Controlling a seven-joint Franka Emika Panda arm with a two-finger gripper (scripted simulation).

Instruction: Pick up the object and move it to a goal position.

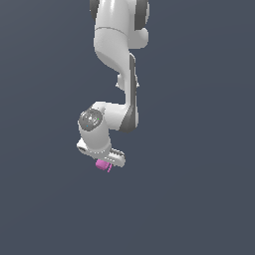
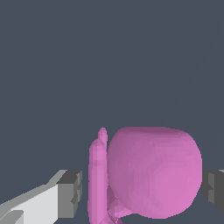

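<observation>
End effector (image 2: pixel 140 188) fingers (image 2: pixel 70 192) sit apart on either side of our pink mug (image 2: pixel 153 173), its handle (image 2: pixel 97 179) toward one finger, though contact we cannot tell.

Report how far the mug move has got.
Done: the claw has reached the pink mug; the wrist view shows the mug between the two fingers, its handle toward one of them. In hand: closing the grip. One finger seems to touch the body, while a gap shows beside the handle, so a firm grasp cannot be confirmed. Left: carrying it to the goal, which no picture shows.
</observation>
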